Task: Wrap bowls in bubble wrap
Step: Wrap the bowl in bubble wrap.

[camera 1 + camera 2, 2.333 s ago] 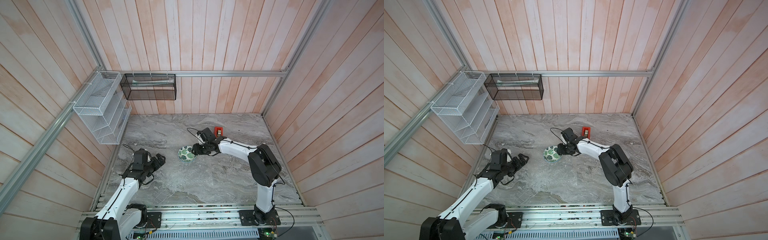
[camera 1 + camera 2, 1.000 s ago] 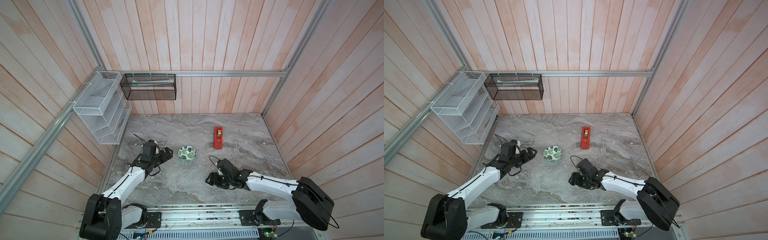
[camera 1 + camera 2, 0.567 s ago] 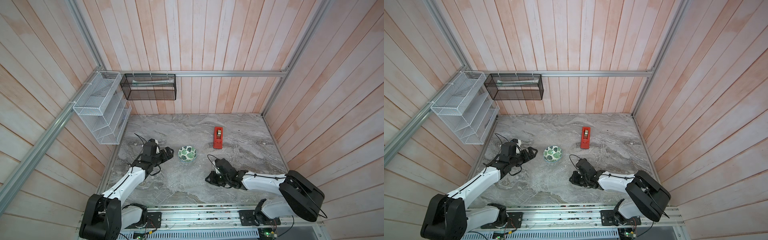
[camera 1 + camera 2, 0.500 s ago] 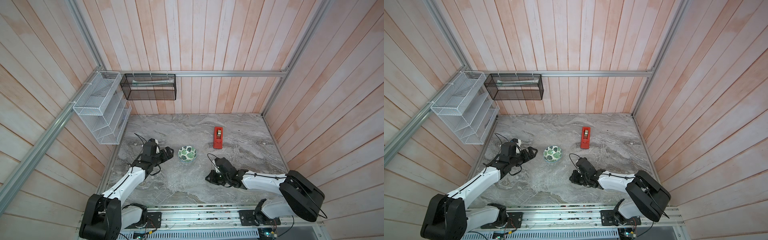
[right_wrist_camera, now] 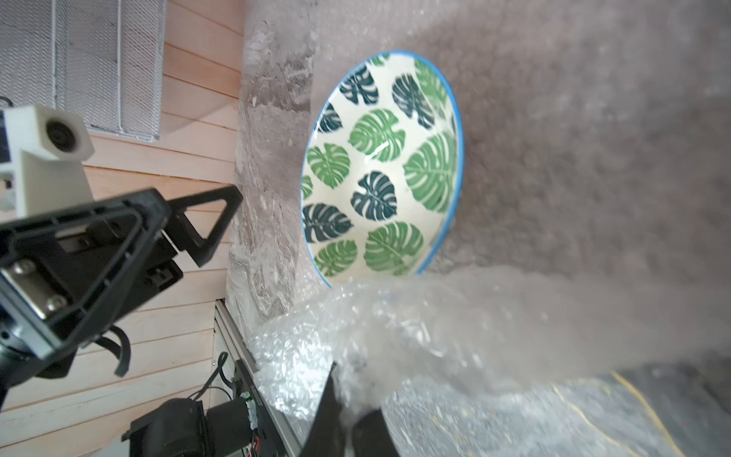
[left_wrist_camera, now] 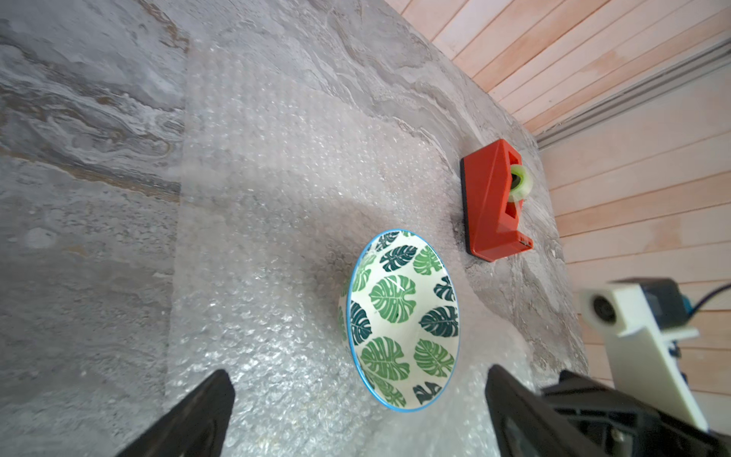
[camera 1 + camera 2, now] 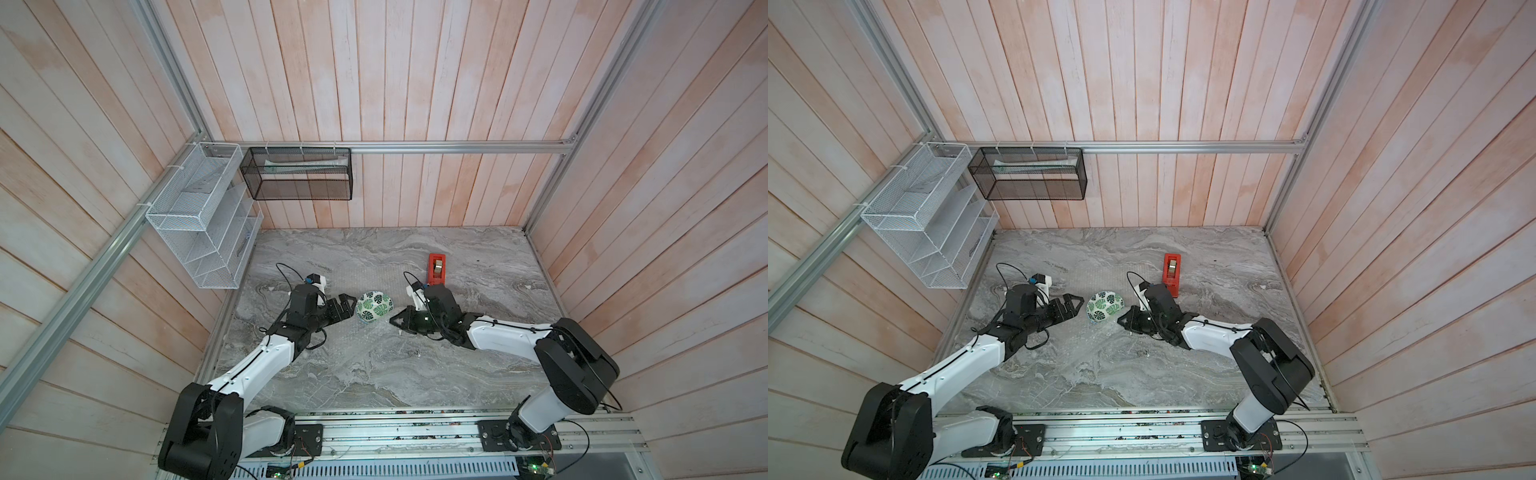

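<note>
bowl [image 7: 374,306]: on the bubble wrap [image 6: 257,190], mid worktop [image 7: 374,374], right between the arms
left pincer [image 7: 348,306]: spread wide, just beside the bowl
right pincer [image 7: 397,323]: clamped on bunched-up bubble wrap

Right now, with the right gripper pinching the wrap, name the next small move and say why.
Probably lift the right gripper and draw the pinched bubble wrap over the bowl, toward the left gripper. The right gripper is shut on a bunched edge beside the bowl, the bowl sits uncovered on the sheet, and the left gripper stands open on its far side.
</note>
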Robot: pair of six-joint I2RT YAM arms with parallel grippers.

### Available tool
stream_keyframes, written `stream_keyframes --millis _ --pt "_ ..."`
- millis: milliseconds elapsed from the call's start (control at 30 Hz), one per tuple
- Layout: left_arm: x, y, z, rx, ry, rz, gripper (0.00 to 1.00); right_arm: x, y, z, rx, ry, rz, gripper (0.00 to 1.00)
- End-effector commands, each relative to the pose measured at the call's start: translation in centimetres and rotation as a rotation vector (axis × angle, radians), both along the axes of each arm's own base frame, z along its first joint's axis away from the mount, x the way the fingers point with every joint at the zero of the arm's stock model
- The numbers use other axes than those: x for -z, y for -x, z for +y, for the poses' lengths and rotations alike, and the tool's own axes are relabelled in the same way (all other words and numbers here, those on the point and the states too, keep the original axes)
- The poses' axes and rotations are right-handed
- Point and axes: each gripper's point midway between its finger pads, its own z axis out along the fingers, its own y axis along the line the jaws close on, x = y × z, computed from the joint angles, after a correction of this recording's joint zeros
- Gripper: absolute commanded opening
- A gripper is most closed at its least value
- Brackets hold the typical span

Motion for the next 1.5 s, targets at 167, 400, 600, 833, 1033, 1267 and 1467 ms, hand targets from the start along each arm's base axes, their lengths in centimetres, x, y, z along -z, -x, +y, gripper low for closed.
stream_keyframes --millis 167,400,600,833,1033,1267,1467 --pt "0.6 0.6 -1.4 0.076 0.011 -0.031 1.00 -0.8 -4.2 2.6 0.003 0.004 -0.039 0.09" --pt "1.0 0.7 -2.1 0.093 0.019 -0.029 1.00 2.6 -6.0 3.8 0.007 0.061 0.012 0.16" --pt "1.6 0.5 -2.6 0.111 0.006 -0.024 1.00 4.4 -6.7 4.5 -0.004 0.087 0.029 0.37" --pt "2.8 -0.4 -2.7 0.122 -0.064 0.003 1.00 4.1 -6.7 5.1 -0.030 0.076 0.023 0.58" --pt "3.0 -0.7 -3.2 0.141 -0.065 0.008 1.00 2.8 -6.9 5.7 -0.042 0.073 -0.002 0.60" --pt "3.1 -0.9 -4.1 0.161 -0.065 0.008 1.00 2.3 -6.9 6.6 -0.056 0.072 -0.008 0.61" --pt "4.5 -1.3 -4.1 0.149 -0.096 0.036 0.99 2.0 -7.0 7.0 -0.056 0.050 -0.003 0.62"
